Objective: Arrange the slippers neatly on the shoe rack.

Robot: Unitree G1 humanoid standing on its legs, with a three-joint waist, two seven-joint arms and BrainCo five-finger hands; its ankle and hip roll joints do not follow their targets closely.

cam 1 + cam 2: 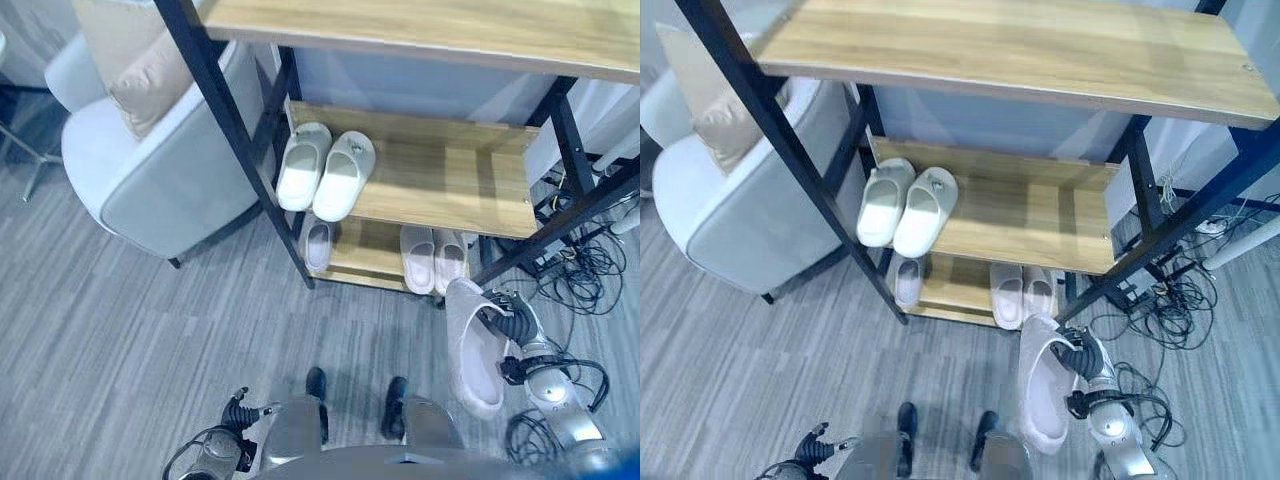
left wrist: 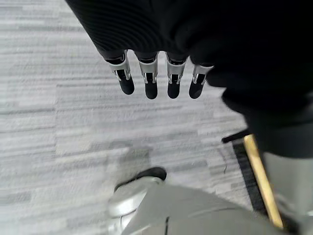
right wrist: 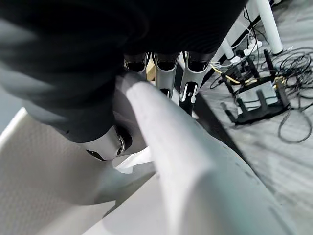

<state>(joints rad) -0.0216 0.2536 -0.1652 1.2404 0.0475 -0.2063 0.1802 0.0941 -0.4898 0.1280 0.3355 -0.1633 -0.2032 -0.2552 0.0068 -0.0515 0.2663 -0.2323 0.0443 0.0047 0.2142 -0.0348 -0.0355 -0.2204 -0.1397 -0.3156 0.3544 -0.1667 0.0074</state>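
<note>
Slipper (image 1: pixel 472 350) in pale pink hangs in the right hand (image 1: pixel 512 318), low at the robot's right side in front of the shoe rack (image 1: pixel 430 170). The head views show it held off the floor, open side turned toward the robot's head and heel end lowest. In the right wrist view the fingers (image 3: pixel 168 73) curl over the slipper's upper band while the thumb (image 3: pixel 105 142) presses inside it, so the grasp closes around that band (a firm pinch, as far as the view lets one judge).

On the rack's middle shelf a pair of white slippers (image 1: pixel 325 170) lies side by side at the left end, the rest of that shelf bare wood. On the bottom shelf a single pink slipper (image 1: pixel 318 245) sits at the left, and a pair of pink slippers (image 1: pixel 433 258) sits at the right, just beyond the held one.

The left hand (image 2: pixel 156 78) hangs low at the robot's left side over the grey plank floor (image 1: pixel 120 330), its fingers straight and holding nothing.

A pale grey armchair (image 1: pixel 150 170) with a beige cushion (image 1: pixel 150 75) stands left of the rack.
</note>
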